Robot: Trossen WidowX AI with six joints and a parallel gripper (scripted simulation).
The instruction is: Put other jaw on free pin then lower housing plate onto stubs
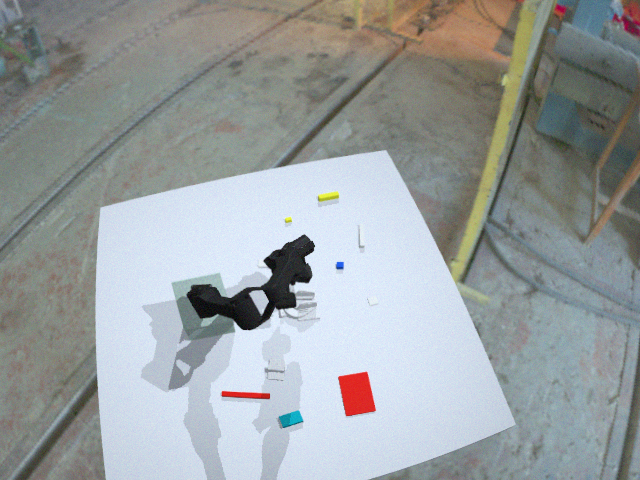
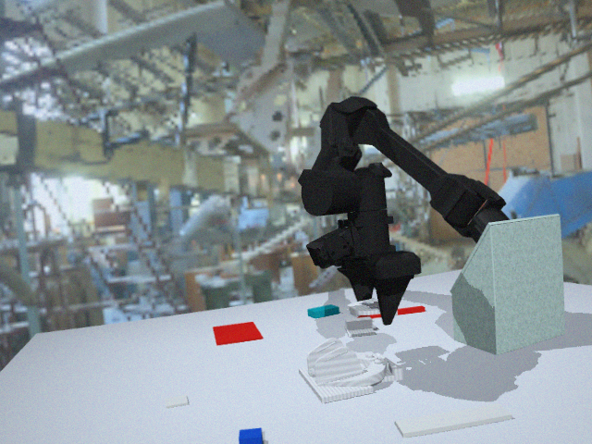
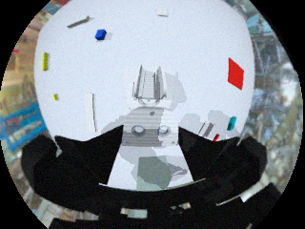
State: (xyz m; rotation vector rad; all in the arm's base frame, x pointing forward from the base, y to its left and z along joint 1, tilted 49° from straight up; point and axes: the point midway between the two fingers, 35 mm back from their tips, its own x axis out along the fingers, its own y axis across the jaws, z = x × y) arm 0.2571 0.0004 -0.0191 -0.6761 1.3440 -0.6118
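My gripper (image 2: pixel 376 311) (image 3: pixel 150 128) is shut on the white housing plate (image 2: pixel 363 308) (image 3: pixel 152 137), which spans the gap between the fingertips above the table. The wrist view shows two round features on it. The white jaw assembly (image 1: pixel 306 310) (image 2: pixel 337 365) (image 3: pixel 151 86) stands on its ribbed base (image 2: pixel 329 395), off to one side of the held plate. Two upright jaws show side by side in the wrist view; a curved, ribbed jaw face shows in the exterior view. Tooth contact and the pins are too small or hidden to judge.
A tall pale green block (image 1: pixel 221 289) (image 2: pixel 528 281) stands near the arm base. A small white slotted block (image 1: pixel 275 369) (image 2: pixel 361 327) (image 3: pixel 206 129) stands near the red stick (image 1: pixel 245 395). Also there are a teal block (image 1: pixel 291 419), red square (image 1: pixel 356 393) and blue cube (image 1: pixel 339 265).
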